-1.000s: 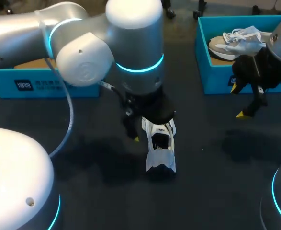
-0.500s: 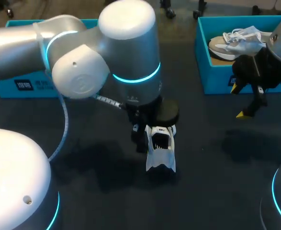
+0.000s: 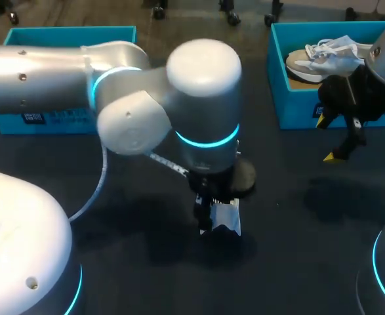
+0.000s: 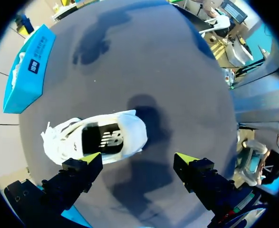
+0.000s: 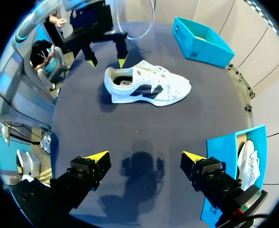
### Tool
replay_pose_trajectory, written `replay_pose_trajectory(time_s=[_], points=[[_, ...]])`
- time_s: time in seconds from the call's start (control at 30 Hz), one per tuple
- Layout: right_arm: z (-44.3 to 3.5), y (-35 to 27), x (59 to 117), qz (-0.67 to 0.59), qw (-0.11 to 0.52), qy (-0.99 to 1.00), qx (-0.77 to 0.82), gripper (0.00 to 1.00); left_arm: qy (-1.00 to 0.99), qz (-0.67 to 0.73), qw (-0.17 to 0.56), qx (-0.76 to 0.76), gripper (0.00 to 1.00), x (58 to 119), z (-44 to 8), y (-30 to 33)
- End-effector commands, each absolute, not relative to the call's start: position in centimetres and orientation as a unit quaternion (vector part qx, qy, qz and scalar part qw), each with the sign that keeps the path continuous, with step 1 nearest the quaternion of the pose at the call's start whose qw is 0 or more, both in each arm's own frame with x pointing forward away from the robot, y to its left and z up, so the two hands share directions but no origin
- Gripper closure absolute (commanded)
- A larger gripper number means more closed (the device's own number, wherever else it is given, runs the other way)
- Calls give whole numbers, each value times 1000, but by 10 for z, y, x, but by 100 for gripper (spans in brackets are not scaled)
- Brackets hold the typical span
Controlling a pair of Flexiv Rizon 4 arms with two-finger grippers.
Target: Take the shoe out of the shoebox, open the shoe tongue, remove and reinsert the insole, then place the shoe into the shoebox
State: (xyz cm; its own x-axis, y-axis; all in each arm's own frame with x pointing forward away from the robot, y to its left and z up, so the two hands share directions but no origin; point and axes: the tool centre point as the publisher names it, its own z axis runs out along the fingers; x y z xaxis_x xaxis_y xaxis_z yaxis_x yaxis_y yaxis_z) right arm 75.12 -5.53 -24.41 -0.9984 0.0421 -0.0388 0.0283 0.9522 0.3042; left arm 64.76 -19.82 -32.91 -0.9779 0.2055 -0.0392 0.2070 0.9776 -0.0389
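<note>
You've got the shoe (image 4: 99, 140) out, just ahead of the wide-open, empty left claw (image 4: 138, 157); right claw (image 5: 145, 155) likewise; tongue, insole, reboxing apparently remain.

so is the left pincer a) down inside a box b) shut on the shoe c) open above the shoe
c: the left pincer has its tips wide apart, and the shoe lies on the table ahead of them, unclamped.

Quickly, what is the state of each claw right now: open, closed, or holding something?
Left claw: open, holding nothing, over the white shoe.
Right claw: open, holding nothing.
</note>
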Motion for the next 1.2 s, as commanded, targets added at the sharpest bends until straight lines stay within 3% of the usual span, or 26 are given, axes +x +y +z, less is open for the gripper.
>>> replay_pose_trajectory(time_s=[0.03,0.97,1.0,1.03,1.07,1.13,1.17,1.2], points=[[-245,-55,751,153,23,988,18,0,995,-17,26,93,0,644,-350,-211],[-245,-55,751,153,23,988,18,0,996,-32,53,67,0,652,-408,-227],[-245,-55,751,153,23,988,18,0,996,-34,51,65,5,652,-409,-227],[-245,-55,751,153,23,988,18,0,996,-34,49,65,19,651,-410,-227],[-245,-55,751,153,23,988,18,0,996,-36,46,65,22,650,-411,-227],[-245,-55,751,153,23,988,18,0,996,-36,45,65,42,648,-413,-228],[-245,-55,751,153,23,988,18,0,996,-36,44,65,44,647,-413,-228],[-245,-55,751,153,23,988,18,0,996,-37,41,64,55,647,-414,-228]])
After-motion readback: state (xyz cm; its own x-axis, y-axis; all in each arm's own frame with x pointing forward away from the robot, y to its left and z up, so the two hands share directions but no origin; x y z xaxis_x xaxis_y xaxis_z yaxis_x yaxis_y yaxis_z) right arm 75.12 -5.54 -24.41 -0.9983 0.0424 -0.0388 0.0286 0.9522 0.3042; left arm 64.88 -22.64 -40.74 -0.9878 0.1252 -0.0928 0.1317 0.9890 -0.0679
